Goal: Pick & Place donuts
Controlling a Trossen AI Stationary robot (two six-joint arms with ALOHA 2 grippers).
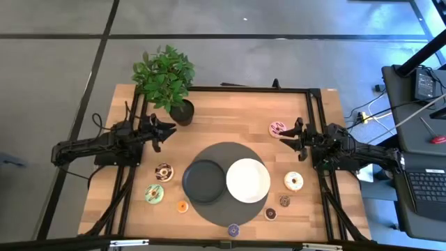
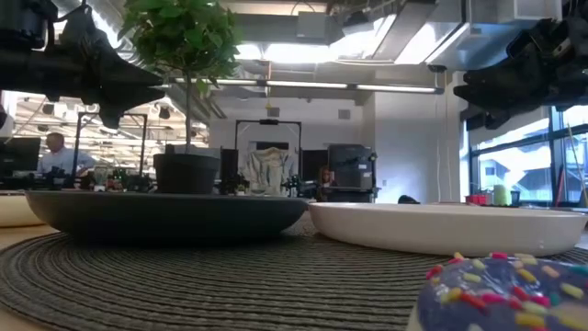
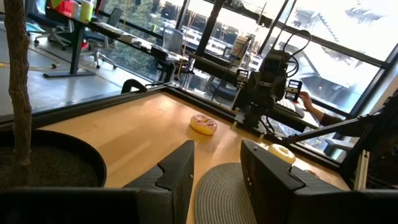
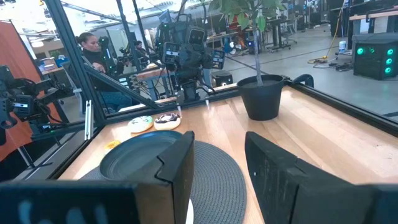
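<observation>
Seen from above, the left gripper [image 1: 162,132] hovers open and empty beside a potted plant [image 1: 167,82]; below it lie chocolate [image 1: 164,171], green [image 1: 154,194] and orange [image 1: 182,206] donuts. A dark grey plate [image 1: 204,180] and white plate [image 1: 247,180] share the central mat [image 1: 226,157]. The right gripper [image 1: 293,133] waits open near the pink donut [image 1: 277,128]; nothing is picked yet, so next likely comes a descent onto a donut.

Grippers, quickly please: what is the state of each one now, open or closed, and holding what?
Left gripper: open, holding nothing, raised near the potted plant.
Right gripper: open, holding nothing, raised near the pink donut.
</observation>
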